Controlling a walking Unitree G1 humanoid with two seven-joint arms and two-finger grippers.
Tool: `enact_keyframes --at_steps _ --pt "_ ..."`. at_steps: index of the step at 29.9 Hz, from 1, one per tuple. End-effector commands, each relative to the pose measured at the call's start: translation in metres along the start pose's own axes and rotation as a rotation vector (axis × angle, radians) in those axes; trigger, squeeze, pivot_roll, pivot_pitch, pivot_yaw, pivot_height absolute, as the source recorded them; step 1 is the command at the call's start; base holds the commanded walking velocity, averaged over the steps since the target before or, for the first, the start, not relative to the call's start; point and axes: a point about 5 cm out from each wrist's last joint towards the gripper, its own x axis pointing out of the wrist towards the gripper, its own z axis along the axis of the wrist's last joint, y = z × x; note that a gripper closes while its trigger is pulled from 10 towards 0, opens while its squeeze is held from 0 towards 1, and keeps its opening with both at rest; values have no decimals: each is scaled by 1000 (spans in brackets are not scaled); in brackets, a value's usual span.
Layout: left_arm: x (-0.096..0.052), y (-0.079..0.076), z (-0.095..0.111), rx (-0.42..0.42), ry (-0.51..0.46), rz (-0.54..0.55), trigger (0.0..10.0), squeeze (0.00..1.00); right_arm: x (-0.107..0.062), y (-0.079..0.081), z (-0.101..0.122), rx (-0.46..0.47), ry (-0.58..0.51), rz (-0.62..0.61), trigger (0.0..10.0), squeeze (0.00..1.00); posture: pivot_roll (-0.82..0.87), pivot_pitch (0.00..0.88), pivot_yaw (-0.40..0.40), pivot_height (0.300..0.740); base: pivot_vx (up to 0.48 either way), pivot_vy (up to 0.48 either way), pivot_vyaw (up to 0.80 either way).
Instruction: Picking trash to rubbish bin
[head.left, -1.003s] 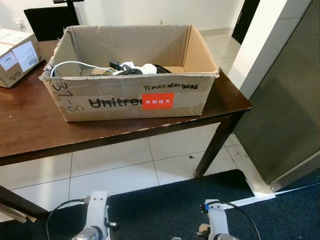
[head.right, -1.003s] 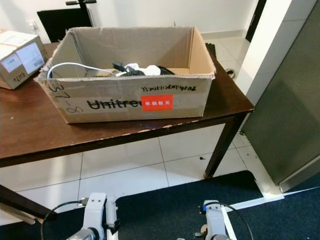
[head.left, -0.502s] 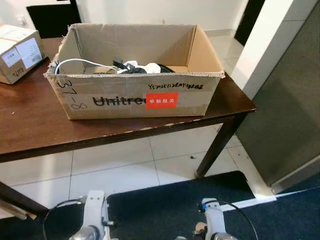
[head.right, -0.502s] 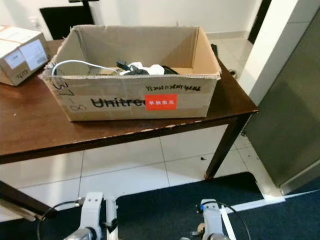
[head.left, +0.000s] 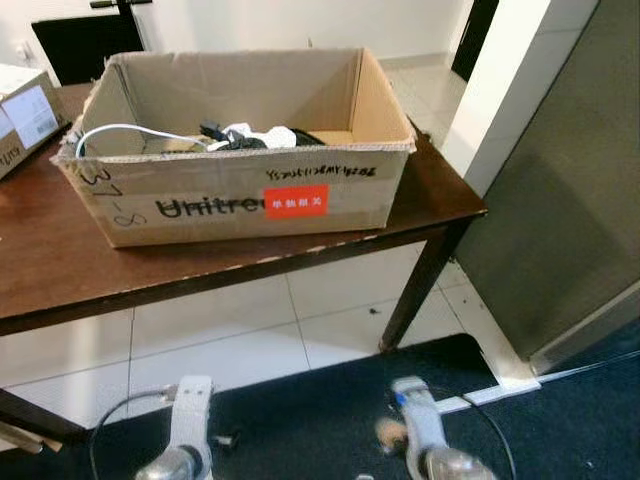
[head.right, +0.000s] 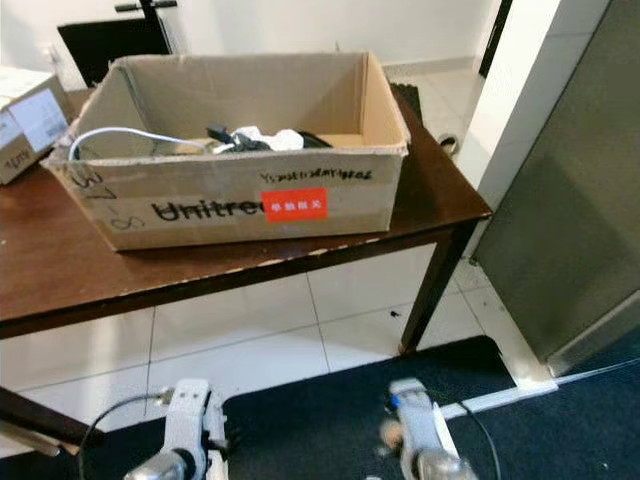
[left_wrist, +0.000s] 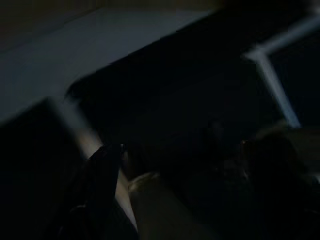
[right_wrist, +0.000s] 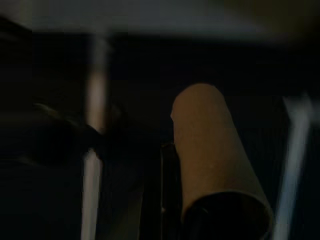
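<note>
Open cardboard box on a dark wooden table, marked "Unitree" in black with a red sticker on the front wall. Inside: a white cable, black cords and white crumpled bits, piled toward the back. A 2nd, smaller box at the table's far left edge, close beside the big one. White tiled floor under the table; a dark blue carpet nearer the robot, with a white strip along its edge. Grey panel to the right.

Both arms low, at the bottom of the head views: left arm over the carpet edge, right arm blurred, over the carpet.

Right wrist view, very dark: brown cardboard tube lying along the right gripper, close against a black finger; grasped or merely resting there, cannot tell. Left wrist view dark too: left gripper barely made out above the carpet, fingers' state cannot be told.
</note>
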Motion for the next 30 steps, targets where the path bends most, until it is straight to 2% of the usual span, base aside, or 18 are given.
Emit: enact_keyframes --at_steps 1,3,4,6,7,8,11,14,15,18,19,21,22,24,25,27,28,30 --pt "-9 -3 6 164 -1 -171 10000 12 -6 10 28 -59 -95 247 10000 0 -23 158 29 740 0 0 0" --pt "-15 3 16 265 -14 -219 10000 8 -20 17 52 -50 -182 424 10000 0 -23 158 27 740 0 0 0" --pt "-21 10 30 302 -47 -246 10000 0 -35 18 76 -5 -260 526 10000 0 -23 158 27 740 0 0 0" --pt "-23 11 33 308 -55 -253 10000 0 -38 18 81 5 -276 546 10000 0 -23 158 27 740 0 0 0" --pt "-33 18 59 326 -121 -298 10000 0 -58 15 116 30 -405 635 10000 0 -20 154 21 740 0 0 0" --pt "-39 19 72 347 -149 -330 10000 0 -69 15 135 46 -471 683 10000 0 -20 154 21 740 0 0 0" --pt "-47 19 88 385 -179 -373 10000 0 -82 16 156 56 -546 740 10000 0 -21 151 20 740 0 0 0" --pt "-61 3 127 399 -278 -497 10000 0 -99 18 194 30 -695 779 10000 0 -22 144 20 740 0 0 0" --pt "-61 3 127 399 -278 -497 10000 0 -99 18 194 30 -695 779 10000 0 -22 144 20 740 0 0 0" --pt "-79 -18 177 422 -431 -603 10000 0 -117 19 234 0 -849 763 10000 0 -20 134 19 740 0 0 0" --pt "-79 -18 177 422 -431 -603 10000 0 -117 19 234 0 -849 763 10000 0 -20 134 19 740 0 0 0" --pt "-89 -28 211 443 -560 -617 10000 0 -129 20 256 -4 -925 750 10000 0 -18 128 17 740 0 0 0" --pt "-89 -28 211 443 -560 -617 10000 0 -129 20 256 -4 -925 750 10000 0 -18 128 17 740 0 0 0" --pt "-106 -40 258 443 -741 -627 10000 0 -143 20 282 -8 -996 733 10000 0 -18 120 16 740 0 0 0" --pt "-106 -40 258 443 -741 -627 10000 0 -143 20 282 -8 -996 733 10000 0 -18 120 16 740 0 0 0" --pt "-127 -50 302 421 -909 -649 10000 0 -157 23 304 -22 -1052 735 10000 0 -20 115 16 740 0 0 0" --pt "-127 -50 302 421 -909 -649 10000 0 -157 23 304 -22 -1052 735 10000 0 -20 115 16 740 0 0 0" --pt "-144 -59 328 431 -983 -685 10000 0 -167 26 322 -29 -1094 744 10000 0 -17 105 12 740 0 0 0"
